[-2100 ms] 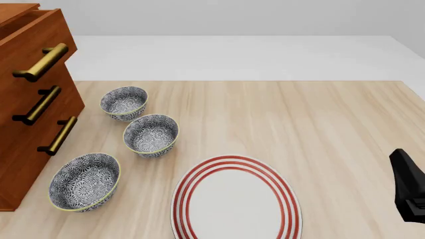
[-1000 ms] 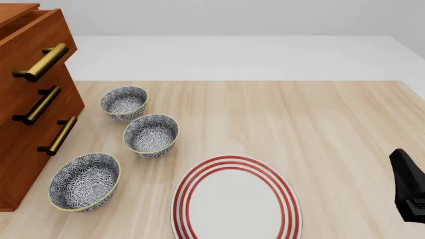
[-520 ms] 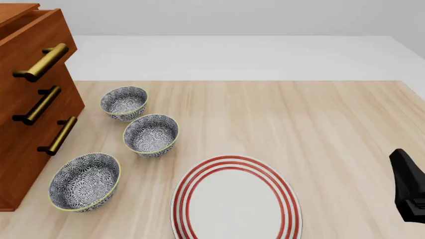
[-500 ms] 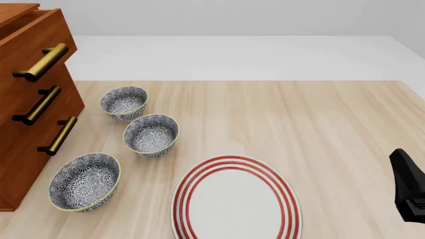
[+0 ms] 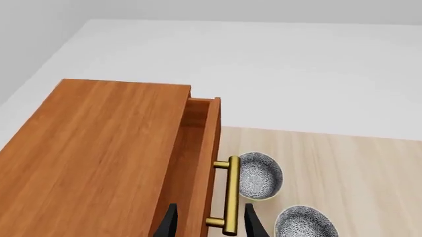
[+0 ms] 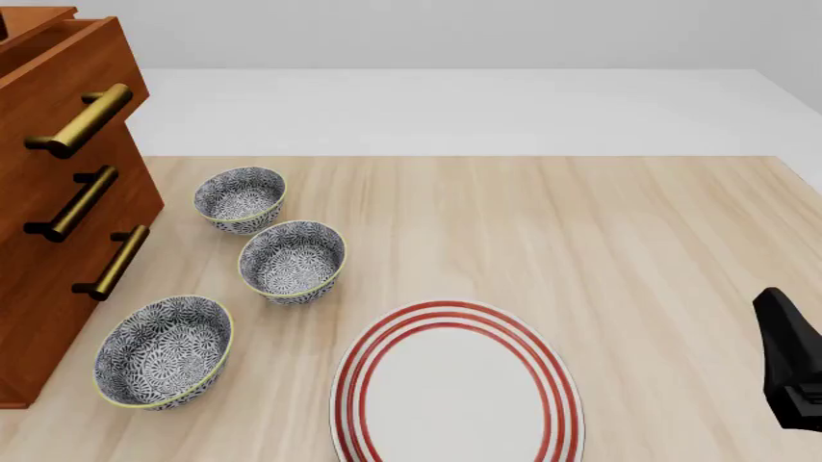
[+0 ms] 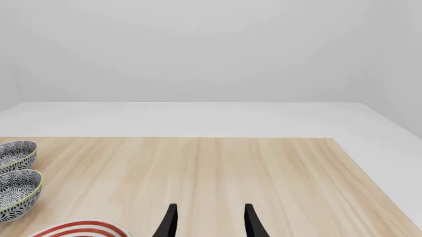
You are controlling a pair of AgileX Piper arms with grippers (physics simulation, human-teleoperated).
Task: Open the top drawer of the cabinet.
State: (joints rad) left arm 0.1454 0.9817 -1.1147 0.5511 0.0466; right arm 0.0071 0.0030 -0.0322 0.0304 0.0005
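The cabinet (image 6: 38,289) stands at the table's left edge; in the left wrist view I look down on its flat top (image 5: 92,148). The top drawer (image 5: 212,138) is pulled out a little, leaving a narrow gap behind its front, and its brass bar handle (image 5: 232,195) sticks out toward the bowls. From the front the same drawer (image 6: 64,77) juts out beyond the two lower ones. My left gripper (image 5: 209,224) hangs open above the drawer front, touching nothing. My right gripper (image 7: 209,222) is open and empty over bare table at the right; its black arm (image 6: 790,361) shows there.
Three patterned bowls (image 6: 241,199) (image 6: 293,261) (image 6: 165,350) sit just in front of the cabinet. A red-ringed white plate (image 6: 456,385) lies at the near middle. The lower drawers' handles (image 6: 75,202) (image 6: 114,262) stick out toward the bowls.
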